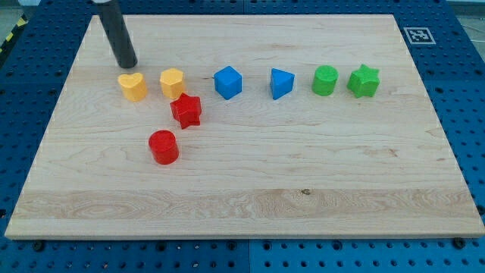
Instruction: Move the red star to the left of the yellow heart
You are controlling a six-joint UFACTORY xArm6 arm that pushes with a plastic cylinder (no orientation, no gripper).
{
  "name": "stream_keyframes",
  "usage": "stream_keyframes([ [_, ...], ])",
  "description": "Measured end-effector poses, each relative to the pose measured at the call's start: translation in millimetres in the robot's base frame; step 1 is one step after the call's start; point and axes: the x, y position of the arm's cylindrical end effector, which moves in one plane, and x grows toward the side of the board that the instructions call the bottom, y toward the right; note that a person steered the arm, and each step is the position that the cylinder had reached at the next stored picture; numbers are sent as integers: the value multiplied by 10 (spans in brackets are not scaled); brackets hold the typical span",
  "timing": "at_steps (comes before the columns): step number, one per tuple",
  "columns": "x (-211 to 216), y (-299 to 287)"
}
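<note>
Closest to the view's bottom sits the red round block (pixel 163 146), alone on the table (pixel 250 205). A little farther up is the red star (pixel 186 111), the block I have to move. It sits just below the yellow six-sided block (pixel 172 83), so close that they seem to touch. The yellow heart (pixel 132 86) is next to that block, toward the view's left, with a small gap between them. In the same row, toward the view's right, come a blue block (pixel 227 82), another blue block (pixel 281 83), a green round block (pixel 325 80) and a green star (pixel 364 81). Farthest up is my tip (pixel 127 64), just above the yellow heart and well apart from the red star. My tool is only a plain rod, so it holds nothing and can only push. Here is what could go wrong. The tip is on the wrong side of the heart, so going straight down could bump the heart away. Pushing the star straight to the left could also knock the heart or the red round block, so I think a path around them is safer.
</note>
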Motion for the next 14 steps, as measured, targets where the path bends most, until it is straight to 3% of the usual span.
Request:
stream_keyframes([
  [3, -1012, 1503],
  [4, -1036, 2192],
  [6, -687, 3789],
  [8, 254, 5244],
  [9, 662, 5364],
  [10, 1275, 5009],
  [14, 1459, 1855],
])
